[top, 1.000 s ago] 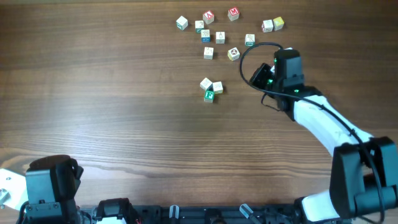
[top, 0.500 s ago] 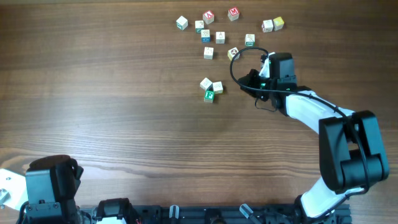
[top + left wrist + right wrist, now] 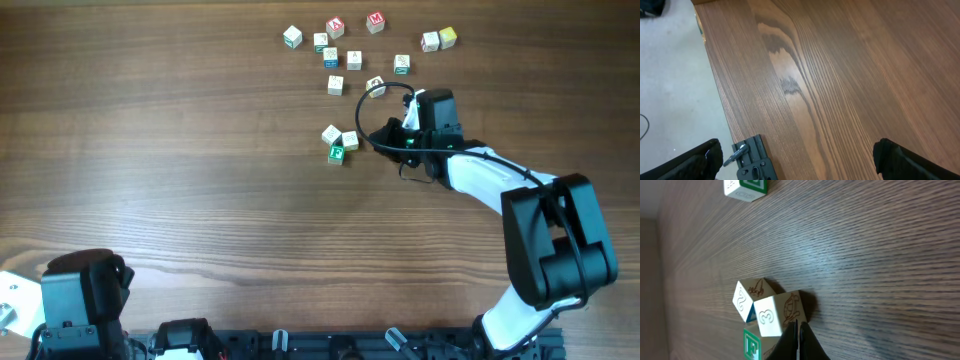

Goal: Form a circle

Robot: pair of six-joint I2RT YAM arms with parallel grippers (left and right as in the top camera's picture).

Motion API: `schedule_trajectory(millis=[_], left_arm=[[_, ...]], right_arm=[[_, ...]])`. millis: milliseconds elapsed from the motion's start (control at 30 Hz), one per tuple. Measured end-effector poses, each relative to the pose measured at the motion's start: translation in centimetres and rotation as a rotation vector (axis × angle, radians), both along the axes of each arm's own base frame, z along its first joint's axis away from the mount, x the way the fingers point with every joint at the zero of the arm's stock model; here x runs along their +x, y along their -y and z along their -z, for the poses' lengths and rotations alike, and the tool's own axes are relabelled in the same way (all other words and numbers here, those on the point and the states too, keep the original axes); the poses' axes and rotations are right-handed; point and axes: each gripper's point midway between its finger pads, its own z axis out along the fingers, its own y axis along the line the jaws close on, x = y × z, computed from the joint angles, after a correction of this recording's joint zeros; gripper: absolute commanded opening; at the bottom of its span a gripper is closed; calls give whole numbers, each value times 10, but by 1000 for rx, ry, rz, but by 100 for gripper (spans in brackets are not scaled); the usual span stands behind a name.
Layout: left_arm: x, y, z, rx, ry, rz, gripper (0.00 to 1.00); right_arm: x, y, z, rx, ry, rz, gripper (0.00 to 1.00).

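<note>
The circle (image 3: pixel 340 142) is a tight cluster of three small wooden cubes at mid-table. In the right wrist view the cluster (image 3: pixel 772 315) shows a pale cube marked 3 (image 3: pixel 771 318), a pale cube marked 2 (image 3: pixel 746 298) and a green-faced F cube (image 3: pixel 753 348). My right gripper (image 3: pixel 375 139) is shut, with nothing held. Its closed tips (image 3: pixel 798 328) hover just short of the right side of the 3 cube. My left gripper (image 3: pixel 797 162) hangs open over bare wood at the table's near left corner, far from the cubes.
Several loose letter cubes (image 3: pixel 354 60) lie scattered behind the cluster toward the far edge, and one (image 3: pixel 745 186) shows at the top of the right wrist view. A black clamp bracket (image 3: pixel 753 161) sits on the table edge (image 3: pixel 715 80) below my left gripper.
My right arm has swung left and slightly nearer, bringing its shut tips from beside the scattered cubes close to the cluster. The left arm has not moved.
</note>
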Motion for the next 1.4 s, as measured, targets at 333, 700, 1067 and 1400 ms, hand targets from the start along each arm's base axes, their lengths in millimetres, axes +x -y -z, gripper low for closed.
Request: schedule_trajectory(millis=[333,700,1067,1400], left_arm=[[0,0,0,0,0,0,100],[0,0,0,0,0,0,100],[0,0,0,0,0,0,100],[0,0,0,0,0,0,100]], right_arm=[[0,-1,10,2,-18,6,5],[1,-6,13,11,-18,6,5],[-2,-13,12,12,-13,-13,5],[-1,-14,12,13,-11,-13,5]])
